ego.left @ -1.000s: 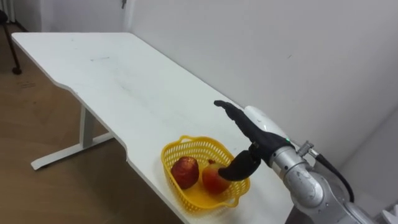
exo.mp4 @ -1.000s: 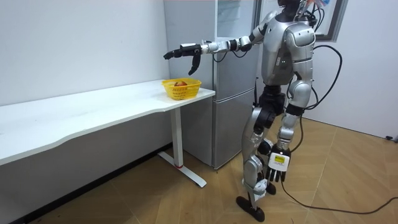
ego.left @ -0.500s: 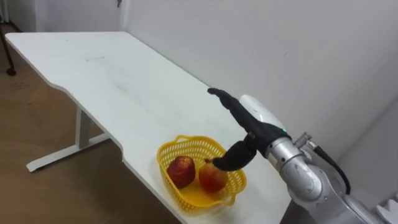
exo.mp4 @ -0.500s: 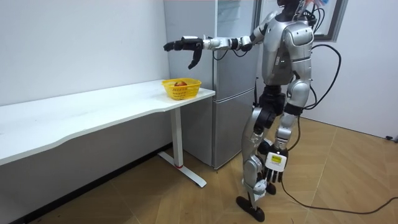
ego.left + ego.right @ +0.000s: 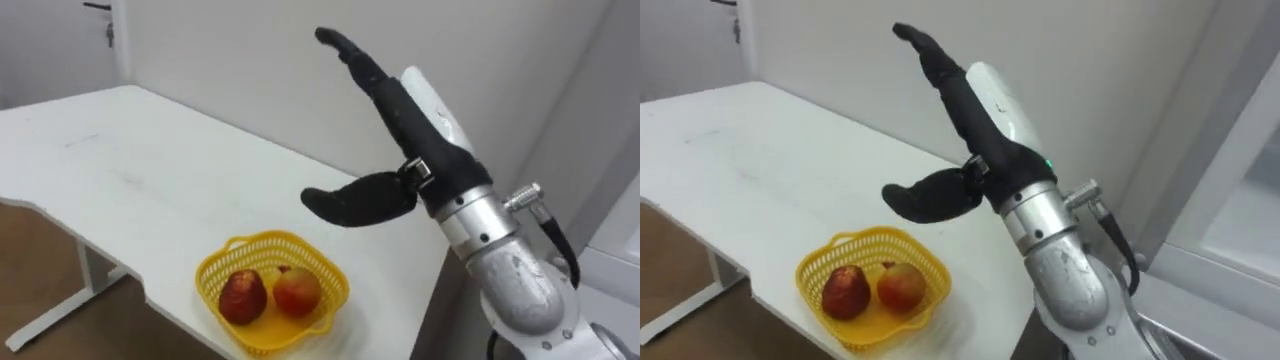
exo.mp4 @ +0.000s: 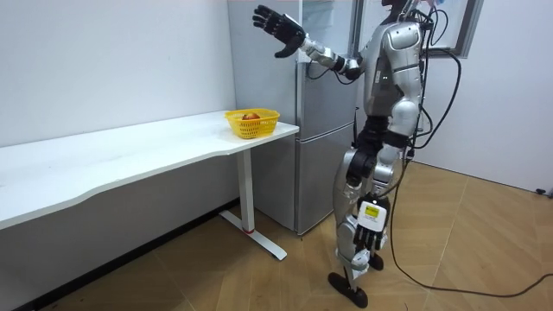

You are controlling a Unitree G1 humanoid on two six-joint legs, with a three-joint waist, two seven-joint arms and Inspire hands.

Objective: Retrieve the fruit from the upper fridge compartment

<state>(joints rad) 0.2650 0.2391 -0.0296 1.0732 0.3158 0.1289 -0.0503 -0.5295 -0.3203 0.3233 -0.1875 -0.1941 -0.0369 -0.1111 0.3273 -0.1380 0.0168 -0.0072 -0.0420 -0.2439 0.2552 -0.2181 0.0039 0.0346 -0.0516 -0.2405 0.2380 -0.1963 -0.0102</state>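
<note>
Room view showed you the tall grey fridge (image 6: 324, 130) first, with the robot standing just beside it on the room view's right. The long white table (image 6: 130, 164) stood next to the fridge, on the room view's left.

At the table end near the fridge sat the rectangular yellow plastic basket (image 5: 215, 275). A second before, you had the right hand (image 5: 410, 135) low over that basket, with its thumb close to the fruit. Then you lifted it. It was high up, near the top part of the fridge, well above the basket. Its fingers were straight and spread, and it held nothing.

The left hand (image 6: 367, 235) hung down by the robot's leg. I could not tell how it was set.

The two red apples (image 5: 242, 297) lay side by side inside the basket, with a small gap between them, in the same spot as before. So I think they were the things taken out of the fridge, and your drop-off looked done. What was left inside the top of the fridge could not be seen. My guess was that the empty hand went up either to fetch more or to push the top door.
</note>
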